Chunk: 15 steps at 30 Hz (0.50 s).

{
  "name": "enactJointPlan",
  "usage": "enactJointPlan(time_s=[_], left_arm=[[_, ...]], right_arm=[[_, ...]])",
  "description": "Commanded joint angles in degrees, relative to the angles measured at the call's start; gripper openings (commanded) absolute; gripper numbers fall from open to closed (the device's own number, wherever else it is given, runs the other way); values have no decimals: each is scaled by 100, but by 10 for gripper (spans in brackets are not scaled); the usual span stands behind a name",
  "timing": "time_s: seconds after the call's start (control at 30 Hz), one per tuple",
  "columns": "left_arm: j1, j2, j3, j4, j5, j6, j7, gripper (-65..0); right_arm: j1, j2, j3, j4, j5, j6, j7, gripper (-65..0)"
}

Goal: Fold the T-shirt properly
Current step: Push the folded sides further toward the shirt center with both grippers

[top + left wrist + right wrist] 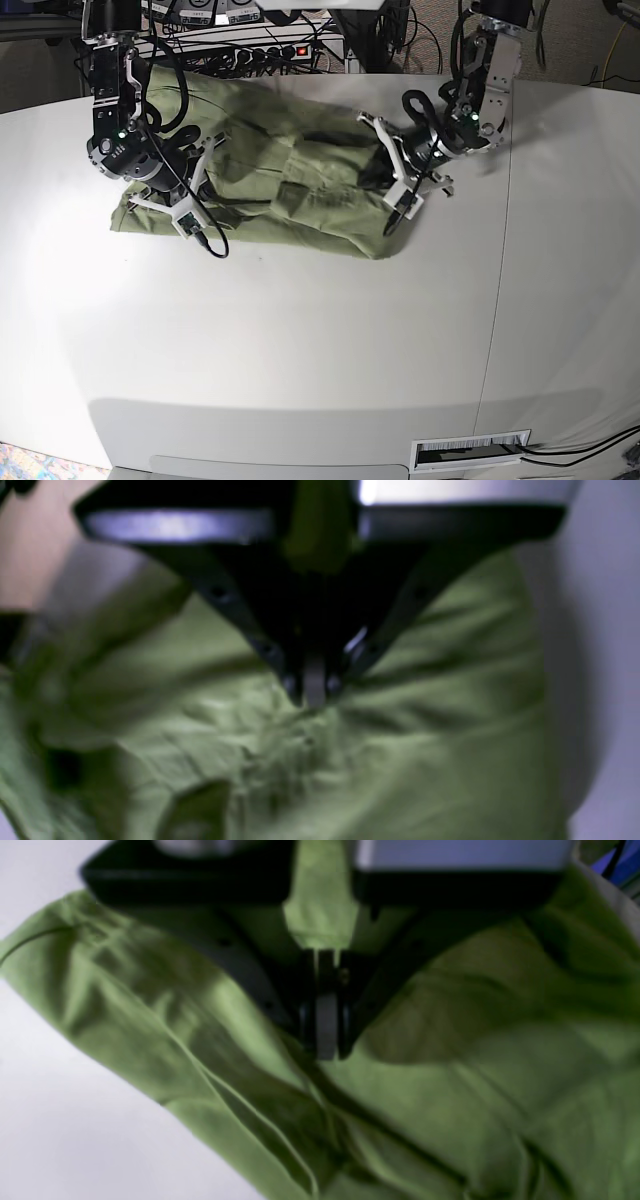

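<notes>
While both arms reach over the white work surface (300,350), we see the olive-green T-shirt (325,165) lying bunched and creased across its upper part, beneath the two grippers. In the left wrist view, we observe the fingers of the left gripper (314,695) brought together at their tips, against the T-shirt's puckered fabric; folds radiate from that point, though blur keeps us from telling how much cloth, if any, is pinched. In the right wrist view, we find the right gripper (327,1050) likewise pressed together, its tips over the T-shirt beside a long diagonal crease; whether they grip cloth or only meet above it, we cannot tell. We note layered edges of the garment running diagonally toward the bottom of that view. At the base view's lower edge, we see a white label (470,448) with dark marks too small to read, and black cables (580,452) beside it.
</notes>
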Motion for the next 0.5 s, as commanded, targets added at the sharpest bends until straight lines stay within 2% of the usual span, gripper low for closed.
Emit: enactJointPlan(time_s=[0.0,0.23,0.33,0.4,0.47], left_arm=[[26,-50,-26,-39,428,317,356,-650],[11,-50,-26,-39,916,951,448,-650],[-44,-50,-26,-39,1113,935,968,-650],[-127,-52,-26,-39,1158,774,1329,-650],[-234,-50,-24,-39,1113,579,1611,-650]], right_arm=[[63,66,44,166,153,-9,20,-650],[-208,66,195,391,295,-9,-107,-650],[-407,68,476,391,363,-7,-153,-650],[-496,66,693,391,697,-4,-291,-650],[-540,63,866,391,1029,-4,-509,-587]])
